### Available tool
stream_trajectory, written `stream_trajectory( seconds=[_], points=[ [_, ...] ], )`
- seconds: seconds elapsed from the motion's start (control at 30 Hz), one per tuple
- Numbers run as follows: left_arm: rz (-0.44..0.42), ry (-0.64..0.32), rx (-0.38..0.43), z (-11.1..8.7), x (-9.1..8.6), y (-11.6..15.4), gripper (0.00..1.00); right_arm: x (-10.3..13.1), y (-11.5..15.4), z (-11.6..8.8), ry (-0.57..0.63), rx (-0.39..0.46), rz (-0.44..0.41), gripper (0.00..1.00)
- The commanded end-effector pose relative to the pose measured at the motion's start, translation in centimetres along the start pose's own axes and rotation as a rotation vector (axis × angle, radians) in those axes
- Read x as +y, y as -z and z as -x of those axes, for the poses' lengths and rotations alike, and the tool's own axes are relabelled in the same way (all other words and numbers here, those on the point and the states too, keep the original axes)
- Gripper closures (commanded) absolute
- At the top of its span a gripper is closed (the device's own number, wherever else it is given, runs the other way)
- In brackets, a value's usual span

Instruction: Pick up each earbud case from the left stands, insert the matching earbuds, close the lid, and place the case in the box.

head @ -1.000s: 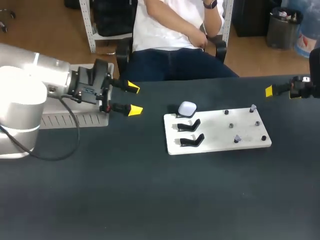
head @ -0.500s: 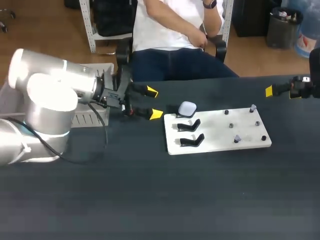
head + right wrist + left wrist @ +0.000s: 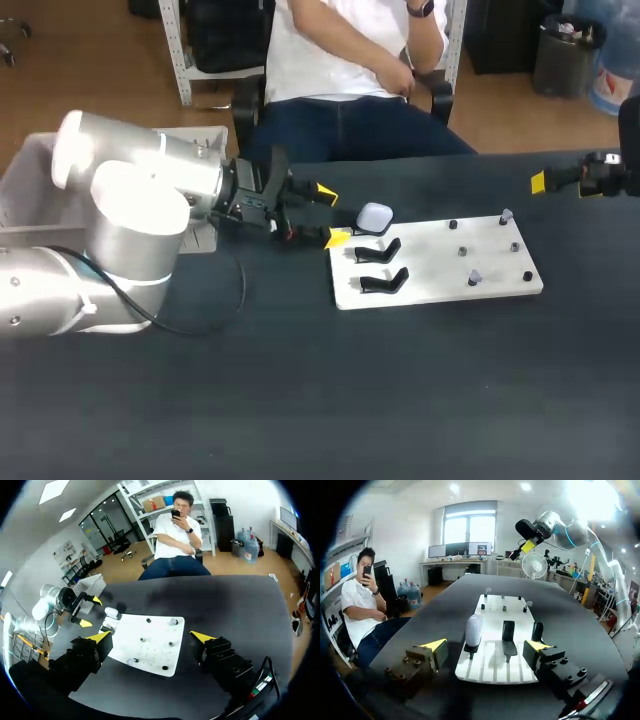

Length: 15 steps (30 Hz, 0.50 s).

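Observation:
A white earbud case (image 3: 374, 217) sits on the farthest of three black stands at the left end of the white board (image 3: 435, 262). The other two stands (image 3: 380, 266) are bare. Small earbuds rest on pegs (image 3: 474, 278) on the board's right half. My left gripper (image 3: 330, 214) stands open just left of the case. In the left wrist view the case (image 3: 473, 630) is ahead of the open left gripper (image 3: 486, 645), nearer one fingertip. My right gripper (image 3: 560, 182) hangs beyond the board's far right corner. In its own view the right gripper (image 3: 150, 636) is open and high above the board (image 3: 150, 640).
A pale grey box (image 3: 28, 168) stands at the table's far left, partly hidden behind my left arm. Dark tabletop stretches in front of the board.
My left arm has swung right across the table, bringing its open gripper from beside the box up to the case. The right arm has stayed where it was.

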State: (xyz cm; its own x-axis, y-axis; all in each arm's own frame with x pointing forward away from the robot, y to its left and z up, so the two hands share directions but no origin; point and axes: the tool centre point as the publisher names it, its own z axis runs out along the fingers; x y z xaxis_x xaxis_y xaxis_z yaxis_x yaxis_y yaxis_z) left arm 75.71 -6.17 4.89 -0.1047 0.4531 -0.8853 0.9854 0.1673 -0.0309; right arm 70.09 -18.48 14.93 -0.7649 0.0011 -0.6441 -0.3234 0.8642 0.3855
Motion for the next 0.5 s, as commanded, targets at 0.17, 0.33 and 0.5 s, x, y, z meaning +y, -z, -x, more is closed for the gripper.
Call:
stream_trajectory(
  seconds=[0.17,0.33,0.5],
  points=[
    [-0.016,0.009,0.006,0.1,0.9,-2.0,0.0,0.0,0.0,0.0,0.0,0.0,-0.002,0.0],
    [-0.018,0.02,0.007,0.1,1.1,-2.7,0.0,0.0,0.0,0.0,0.0,0.0,-0.002,0.0],
    [-0.026,0.029,0.004,0.2,1.5,-3.7,0.0,0.0,0.0,0.0,0.0,0.0,-0.002,0.0]
  ],
)
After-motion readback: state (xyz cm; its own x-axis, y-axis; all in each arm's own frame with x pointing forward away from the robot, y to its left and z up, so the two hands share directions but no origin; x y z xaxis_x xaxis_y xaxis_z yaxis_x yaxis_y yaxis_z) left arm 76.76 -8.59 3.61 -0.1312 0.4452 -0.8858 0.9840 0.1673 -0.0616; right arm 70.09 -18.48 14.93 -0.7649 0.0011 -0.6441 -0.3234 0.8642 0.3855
